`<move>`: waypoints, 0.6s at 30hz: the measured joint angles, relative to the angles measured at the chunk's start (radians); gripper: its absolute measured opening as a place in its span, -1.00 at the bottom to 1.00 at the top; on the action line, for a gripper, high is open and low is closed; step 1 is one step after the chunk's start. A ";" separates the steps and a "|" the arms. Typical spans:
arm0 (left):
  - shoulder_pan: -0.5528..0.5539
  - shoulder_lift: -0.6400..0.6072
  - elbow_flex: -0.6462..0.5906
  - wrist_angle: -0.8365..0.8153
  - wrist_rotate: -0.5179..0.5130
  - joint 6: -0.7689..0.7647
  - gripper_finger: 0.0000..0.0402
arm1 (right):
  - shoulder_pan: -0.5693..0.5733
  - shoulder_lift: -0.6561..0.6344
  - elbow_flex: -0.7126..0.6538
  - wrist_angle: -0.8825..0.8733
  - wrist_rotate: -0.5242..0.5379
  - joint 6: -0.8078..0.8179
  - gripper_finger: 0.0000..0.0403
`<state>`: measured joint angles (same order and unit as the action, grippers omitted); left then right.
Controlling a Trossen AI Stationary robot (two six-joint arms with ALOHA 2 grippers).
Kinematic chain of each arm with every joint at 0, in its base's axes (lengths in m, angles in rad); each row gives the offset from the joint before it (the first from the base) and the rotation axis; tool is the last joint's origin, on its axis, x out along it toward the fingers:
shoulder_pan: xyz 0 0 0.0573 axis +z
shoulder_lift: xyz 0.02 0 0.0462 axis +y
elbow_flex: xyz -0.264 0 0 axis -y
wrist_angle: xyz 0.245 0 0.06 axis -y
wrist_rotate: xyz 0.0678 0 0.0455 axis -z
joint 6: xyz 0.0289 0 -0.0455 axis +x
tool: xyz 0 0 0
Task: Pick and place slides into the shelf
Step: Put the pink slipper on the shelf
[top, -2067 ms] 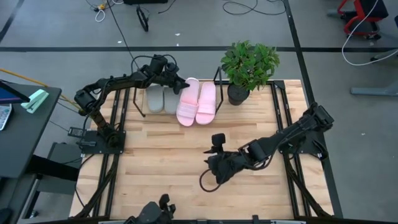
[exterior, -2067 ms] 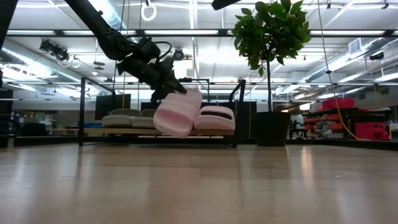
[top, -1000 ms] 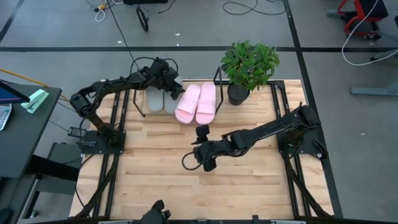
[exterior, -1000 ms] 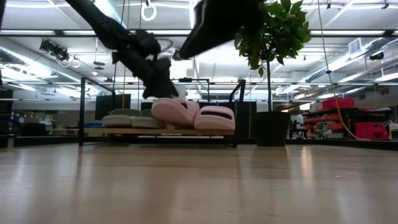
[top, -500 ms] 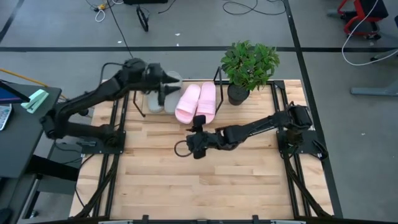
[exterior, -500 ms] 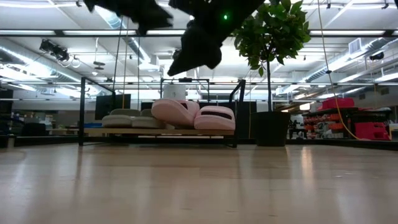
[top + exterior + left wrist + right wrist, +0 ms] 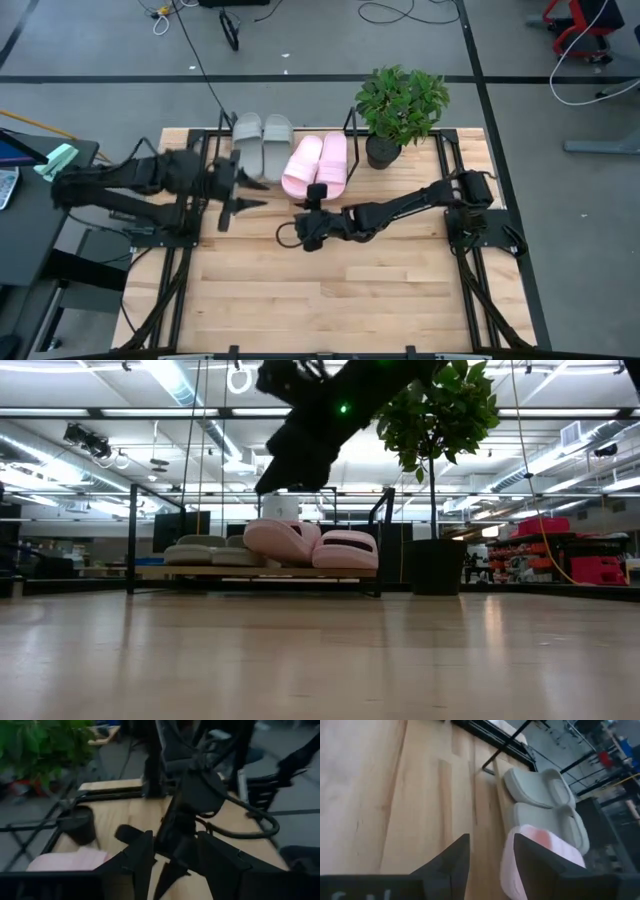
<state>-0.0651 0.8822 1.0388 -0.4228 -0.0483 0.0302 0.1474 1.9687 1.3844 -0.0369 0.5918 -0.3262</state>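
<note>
Withdrawn from the rack, the left gripper (image 7: 232, 196) hangs at 9 o'clock, jaws parted, empty. Right gripper (image 7: 297, 232), open and empty, has closed in near centre. Bare wood lies around both. At 12, the shelf (image 7: 222, 160) holds four foam slides (image 7: 290, 158), one pink tilted; its board is mostly hidden.

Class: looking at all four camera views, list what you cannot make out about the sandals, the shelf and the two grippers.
- Shelf board, high view: covered by the slides.
- Inner pink slide, low view: overlaps its neighbour, so whether it lies flat is unclear.
- Right gripper, low view: a dark backlit shape.
- Left gripper, left wrist view: blurred.
</note>
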 joint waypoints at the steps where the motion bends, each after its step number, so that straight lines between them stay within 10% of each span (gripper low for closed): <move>1: -0.050 -0.001 -0.007 -0.003 -0.073 -0.014 -0.22 | 0.000 0.008 0.000 0.005 0.007 -0.006 -0.22; 8: -0.310 -0.021 -0.202 0.026 -0.539 -0.174 -0.30 | -0.001 0.031 0.000 0.031 0.129 0.018 -0.22; 18: -0.509 -0.090 -0.412 0.025 -0.724 -0.416 -0.39 | -0.031 0.073 0.057 0.053 0.191 0.003 -0.22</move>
<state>-0.5739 0.7922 0.6267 -0.3982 -0.7726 -0.3857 0.1166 2.0421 1.4415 0.0164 0.7828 -0.3237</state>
